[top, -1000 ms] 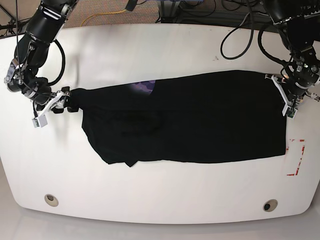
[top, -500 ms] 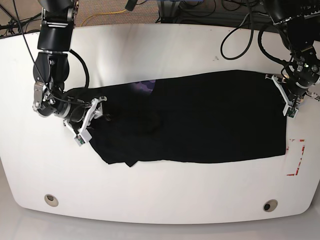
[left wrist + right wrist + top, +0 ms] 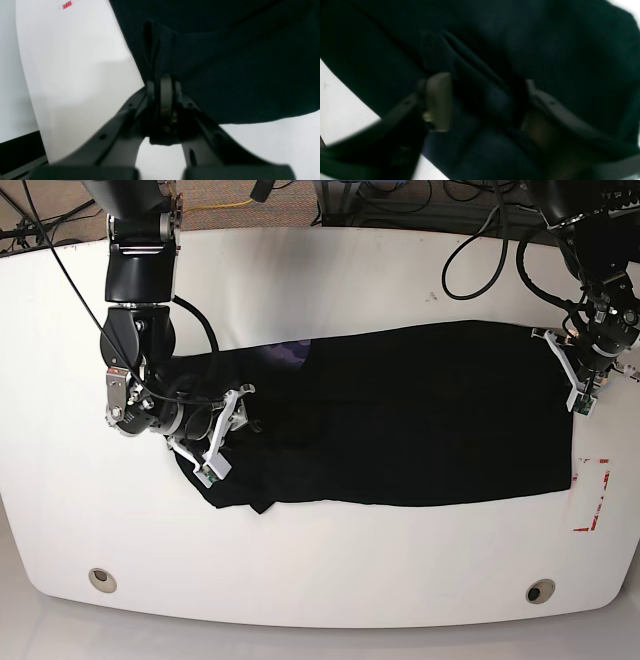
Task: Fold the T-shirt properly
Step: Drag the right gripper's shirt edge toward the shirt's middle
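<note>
The right gripper [image 3: 228,435] is moving inward over the T-shirt [image 3: 420,420], jaws apart; the left gripper [image 3: 578,385] is pinching the hem. Next: lay it flat.

Black T-shirt [image 3: 400,415] lies flat across the table; left end bunched.

1 T-shirt [image 3: 420,415], 2 pincers, prob.

The T-shirt [image 3: 420,415] was plain black across its spread, with a small purple patch showing at its far edge, left of centre. The table [image 3: 320,280] was white, carrying a red dashed marking [image 3: 592,498] near its right end. Both arms were black with white finger parts, and a yellow cable [image 3: 215,210] lay on the brownish floor beyond the table.
</note>
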